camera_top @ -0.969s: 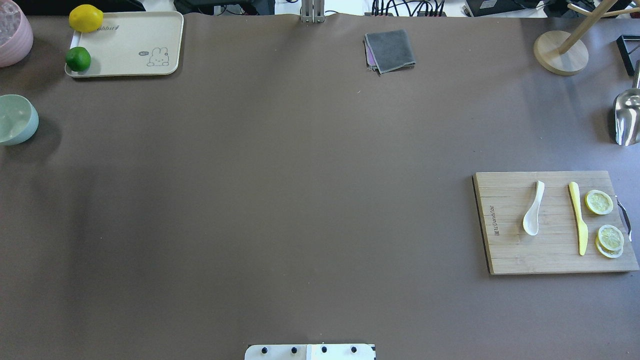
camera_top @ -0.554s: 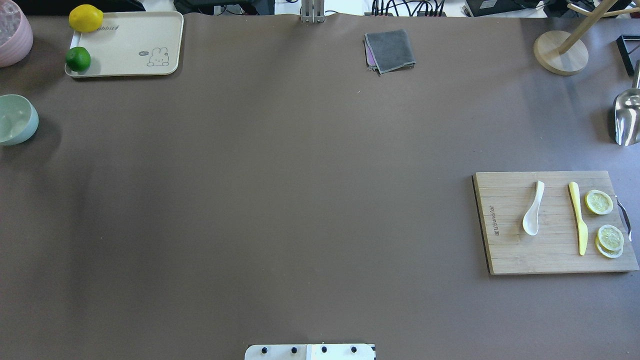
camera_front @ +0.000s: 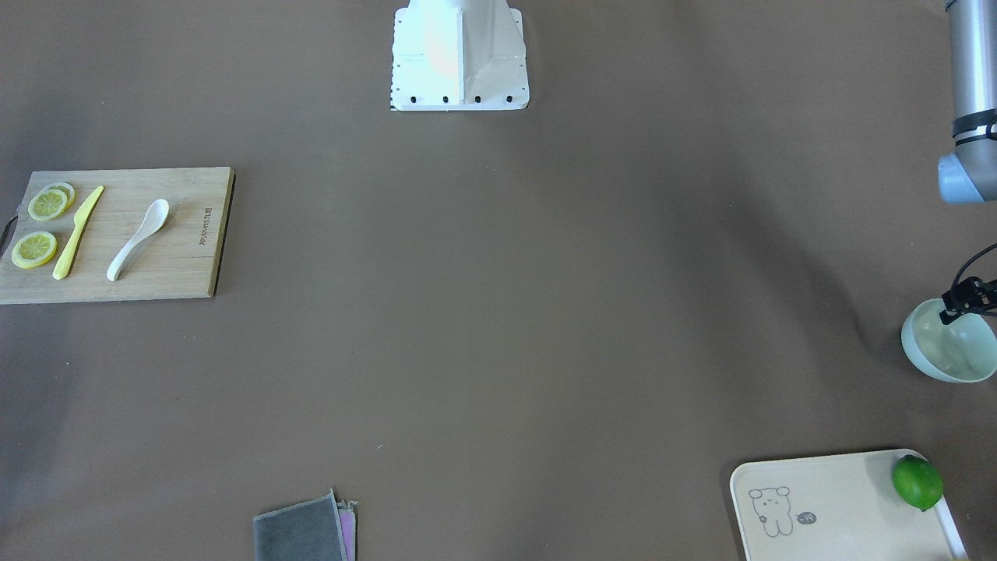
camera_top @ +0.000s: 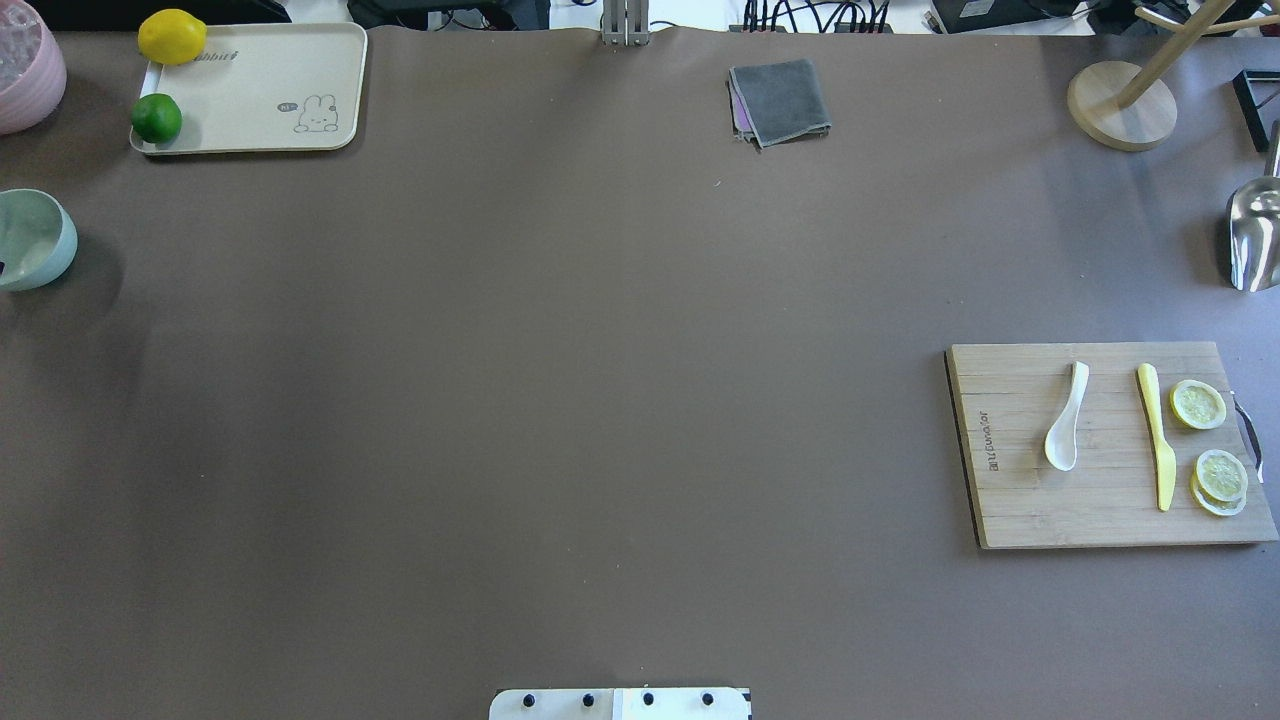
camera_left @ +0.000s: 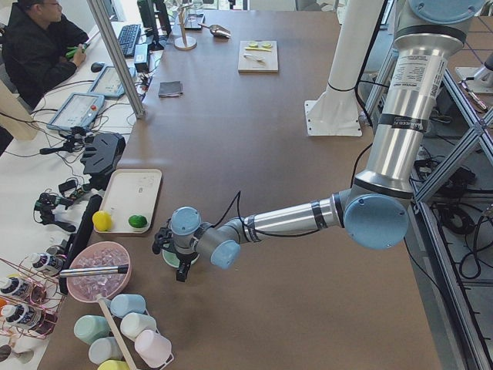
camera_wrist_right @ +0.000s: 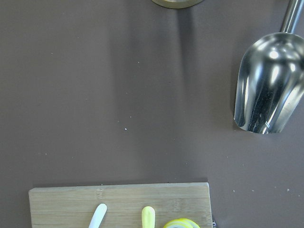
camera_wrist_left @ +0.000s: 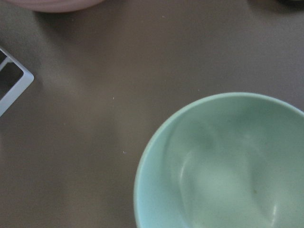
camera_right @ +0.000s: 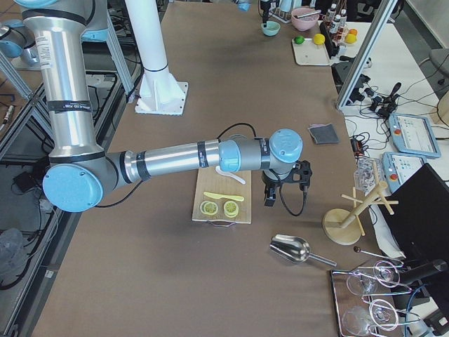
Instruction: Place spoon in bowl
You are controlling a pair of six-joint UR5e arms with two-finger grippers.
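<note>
The white spoon [camera_top: 1066,420] lies on a wooden cutting board [camera_top: 1010,500] at the right, scoop toward the robot. It also shows in the front view [camera_front: 139,238]. The mint-green bowl [camera_top: 35,240] stands empty at the table's far left edge and fills the lower right of the left wrist view [camera_wrist_left: 223,166]. My left gripper [camera_left: 182,271] hangs just over the bowl; it is open. My right gripper [camera_right: 267,199] hangs beyond the board's far side, apart from the spoon [camera_right: 230,174]; it is open.
A yellow knife [camera_top: 1157,440] and lemon slices [camera_top: 1198,404] share the board. A cream tray [camera_top: 260,90] with a lime [camera_top: 156,118] and a lemon [camera_top: 172,36], and a pink bowl [camera_top: 25,65], sit behind the green bowl. A grey cloth [camera_top: 780,100], metal scoop [camera_top: 1255,235] and wooden stand [camera_top: 1120,105] lie far back.
The shadow on the table's left side has drifted left, and a dark edge now shows over the bowl at the frame's edge. Spoon and bowl have not moved.
</note>
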